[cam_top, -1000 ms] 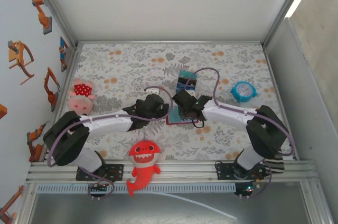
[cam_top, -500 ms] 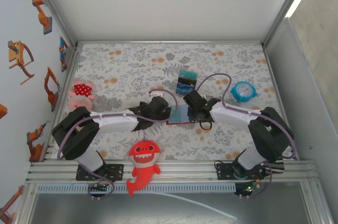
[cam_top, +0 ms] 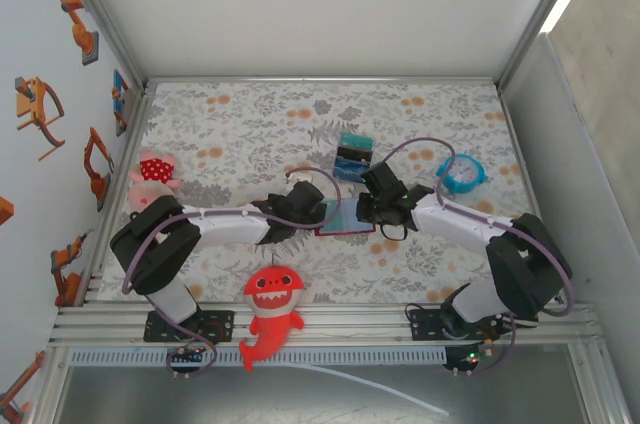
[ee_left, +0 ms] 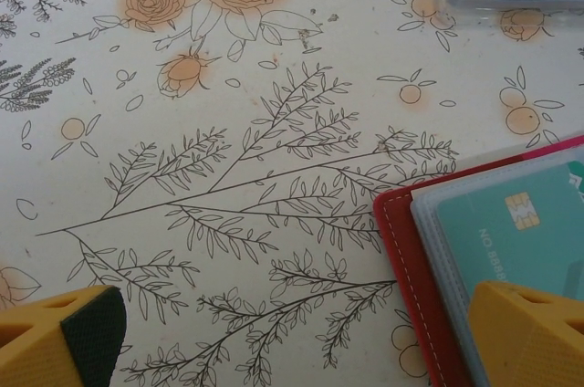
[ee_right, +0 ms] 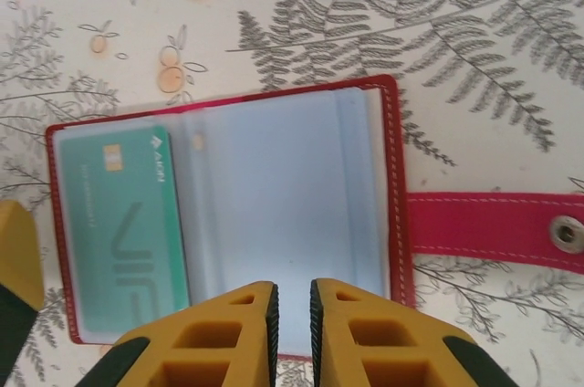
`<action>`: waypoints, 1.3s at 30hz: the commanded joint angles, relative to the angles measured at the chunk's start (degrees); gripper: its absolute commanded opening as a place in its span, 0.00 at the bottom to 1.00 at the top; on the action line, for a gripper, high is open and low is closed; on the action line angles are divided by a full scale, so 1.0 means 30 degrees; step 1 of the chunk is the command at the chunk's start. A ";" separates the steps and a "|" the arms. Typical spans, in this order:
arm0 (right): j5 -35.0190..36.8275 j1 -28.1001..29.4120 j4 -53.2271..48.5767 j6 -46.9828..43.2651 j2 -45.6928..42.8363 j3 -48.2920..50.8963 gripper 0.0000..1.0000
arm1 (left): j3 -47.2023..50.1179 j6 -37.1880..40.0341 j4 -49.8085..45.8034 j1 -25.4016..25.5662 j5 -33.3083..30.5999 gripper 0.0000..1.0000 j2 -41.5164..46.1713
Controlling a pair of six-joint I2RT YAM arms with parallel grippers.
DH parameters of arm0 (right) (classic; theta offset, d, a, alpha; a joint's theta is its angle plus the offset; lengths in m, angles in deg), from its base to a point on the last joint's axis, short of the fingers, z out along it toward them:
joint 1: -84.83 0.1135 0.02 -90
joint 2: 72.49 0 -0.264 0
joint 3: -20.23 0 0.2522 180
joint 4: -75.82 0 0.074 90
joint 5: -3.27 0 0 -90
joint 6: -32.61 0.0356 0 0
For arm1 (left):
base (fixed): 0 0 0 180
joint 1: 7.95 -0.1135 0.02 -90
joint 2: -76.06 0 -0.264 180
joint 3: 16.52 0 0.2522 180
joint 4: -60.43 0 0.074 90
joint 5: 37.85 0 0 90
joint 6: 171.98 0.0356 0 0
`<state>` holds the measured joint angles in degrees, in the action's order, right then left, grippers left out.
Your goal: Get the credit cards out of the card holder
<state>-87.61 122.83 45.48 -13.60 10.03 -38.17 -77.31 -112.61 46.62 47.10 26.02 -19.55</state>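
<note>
Card holder open flat, right gripper at its edge, left gripper wide

You're looking into a robot lab cell: aluminium frame, white panels, floral tabletop, robot stickers.

The credit card appears to read "VIP".

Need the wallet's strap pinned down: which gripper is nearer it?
Right. The right gripper hangs over the empty half of the wallet, next to the strap; the left gripper is at its opposite edge.
</note>
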 commanded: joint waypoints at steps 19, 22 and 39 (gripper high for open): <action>-0.5542 -0.0508 0.5629 0.1183 0.2292 0.1507 0.15 | -0.1010 -0.0639 -0.2524 -0.0397 0.0425 0.97 -0.1143; -0.5888 -0.0508 0.5927 0.1275 0.2619 0.1530 0.15 | -0.0974 -0.0659 -0.2663 -0.0390 0.0348 0.97 -0.1131; -0.6297 -0.0508 0.6420 0.1421 0.3133 0.1936 0.17 | -0.1200 -0.0934 -0.2920 -0.0390 -0.0044 0.97 -0.1535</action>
<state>-105.64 121.58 63.82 -10.17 18.49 -33.26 -79.80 -114.65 40.34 46.05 27.07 -22.92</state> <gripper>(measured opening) 0.169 0.970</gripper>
